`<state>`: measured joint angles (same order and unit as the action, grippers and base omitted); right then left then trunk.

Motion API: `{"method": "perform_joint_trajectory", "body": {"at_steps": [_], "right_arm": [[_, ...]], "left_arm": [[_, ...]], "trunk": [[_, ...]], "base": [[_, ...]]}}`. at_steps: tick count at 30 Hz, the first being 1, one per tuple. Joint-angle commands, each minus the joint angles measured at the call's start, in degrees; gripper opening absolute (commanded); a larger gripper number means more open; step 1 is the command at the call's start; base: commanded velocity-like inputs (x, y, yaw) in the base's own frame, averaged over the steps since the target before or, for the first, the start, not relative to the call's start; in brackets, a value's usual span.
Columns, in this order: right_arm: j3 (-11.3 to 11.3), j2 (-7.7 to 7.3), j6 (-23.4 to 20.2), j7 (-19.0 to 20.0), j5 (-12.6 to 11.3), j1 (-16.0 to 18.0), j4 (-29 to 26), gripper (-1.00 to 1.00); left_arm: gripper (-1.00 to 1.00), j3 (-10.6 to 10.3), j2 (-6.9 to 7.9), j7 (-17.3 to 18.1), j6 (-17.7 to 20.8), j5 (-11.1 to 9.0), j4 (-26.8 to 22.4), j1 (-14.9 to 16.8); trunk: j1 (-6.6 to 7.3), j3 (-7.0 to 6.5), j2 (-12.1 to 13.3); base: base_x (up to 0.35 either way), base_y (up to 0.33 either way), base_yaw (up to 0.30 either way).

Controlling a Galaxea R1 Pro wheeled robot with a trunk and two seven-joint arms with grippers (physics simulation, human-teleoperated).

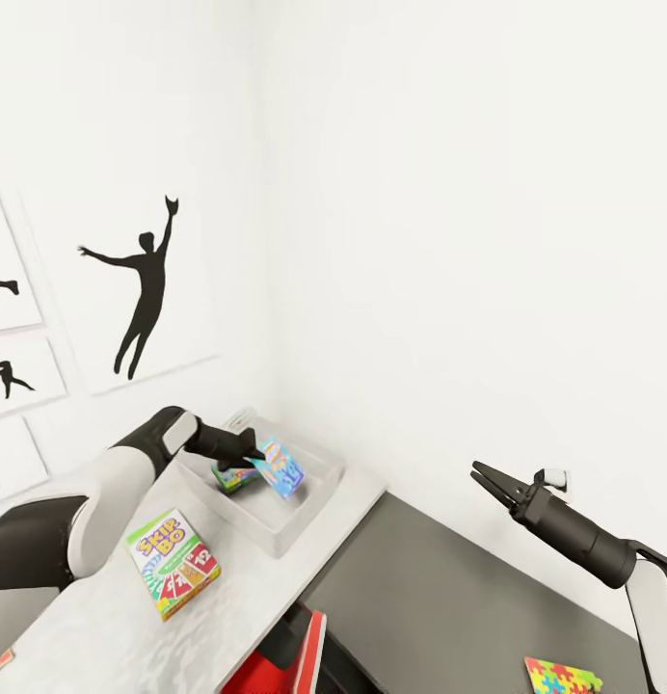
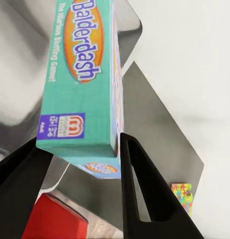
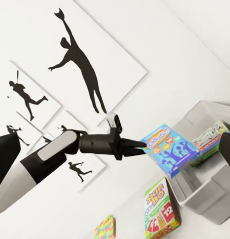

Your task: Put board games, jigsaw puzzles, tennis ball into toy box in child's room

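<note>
- White walls [image 1: 449, 193] meet in a far corner.
- Framed black silhouette pictures [image 1: 146, 289] hang on the left wall.
- A pale desk [image 1: 102, 617] stands near left.
- A dark grey tabletop [image 1: 440, 598] lies to the right.

— Where does the toy box [image 1: 314, 501] sit?
— On the table [image 1: 102, 617], at its far end in the corner of the room, with a game box [image 1: 235, 476] inside it.

— And the Balderdash box [image 1: 280, 467]?
— Held above the toy box in the left gripper [image 1: 252, 450].

— The SKIP-BO box [image 1: 173, 562]?
— Flat on the table, nearer than the toy box. A jigsaw puzzle [image 1: 562, 677] lies far right, below the right gripper [image 1: 488, 479].
</note>
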<state>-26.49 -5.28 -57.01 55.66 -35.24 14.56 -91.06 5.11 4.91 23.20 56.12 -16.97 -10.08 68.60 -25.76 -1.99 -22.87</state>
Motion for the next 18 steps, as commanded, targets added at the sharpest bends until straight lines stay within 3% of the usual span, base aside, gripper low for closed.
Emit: {"method": "perform_joint_trajectory", "body": {"at_steps": [1,18], "right_arm": [[-0.08,0.0,-0.21,0.26,0.1,0.03,0.01,1.0],[-0.14,0.09,-0.13,0.49,0.17,0.03,0.01,1.0]], "left_arm": [[-1.0,0.52,-0.22,-0.16,0.29,0.27,-0.03,0.02],[-1.0,0.43,-0.87,-0.78,-1.7,0.27,-0.12,0.03]], "trunk": [[-0.02,0.12,-0.05],[-0.02,1.72,-0.05]], "base": [[0.0,0.0,0.0],[0.0,0.0,0.0]]}}
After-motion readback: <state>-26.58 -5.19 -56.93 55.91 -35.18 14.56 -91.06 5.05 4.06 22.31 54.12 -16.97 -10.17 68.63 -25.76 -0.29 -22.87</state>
